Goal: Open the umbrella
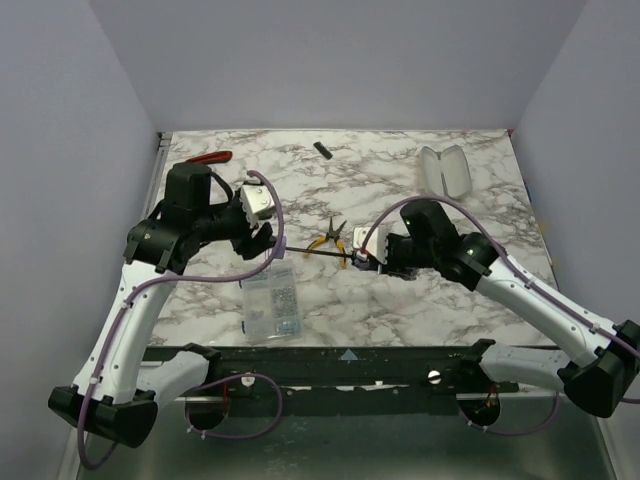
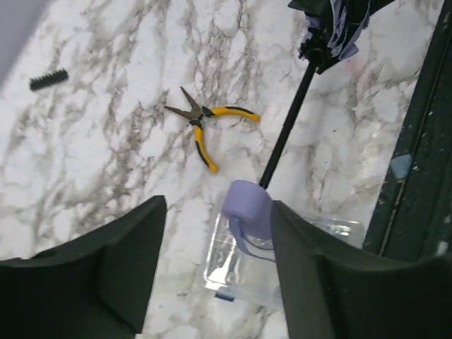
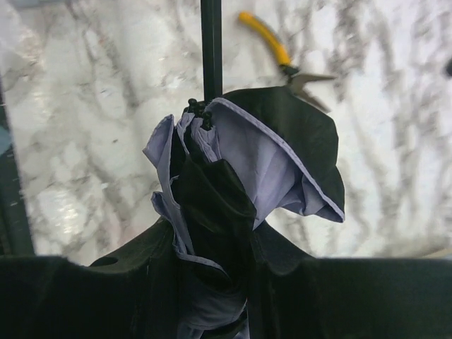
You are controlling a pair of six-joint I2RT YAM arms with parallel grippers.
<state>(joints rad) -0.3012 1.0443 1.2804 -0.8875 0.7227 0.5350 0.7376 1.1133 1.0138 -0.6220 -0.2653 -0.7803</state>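
Note:
The umbrella is held off the table between my two grippers, still folded. Its thin black shaft (image 1: 315, 252) slopes down from left to right. My right gripper (image 1: 368, 262) is shut on the bunched lavender and black canopy (image 3: 275, 155), with the shaft (image 3: 211, 42) pointing away from it. My left gripper (image 2: 217, 212) is open around the small lavender handle (image 2: 247, 208), which lies against the right finger (image 2: 318, 268); the left finger (image 2: 120, 254) stands apart from it. The shaft (image 2: 286, 134) and canopy (image 2: 339, 25) show beyond the handle.
Yellow-handled pliers (image 1: 330, 238) lie on the marble just behind the shaft. A clear plastic parts box (image 1: 271, 302) sits below the left gripper. An open white case (image 1: 445, 170) lies at the back right, a red-handled tool (image 1: 210, 158) at the back left, and a small black piece (image 1: 322, 150) at the back.

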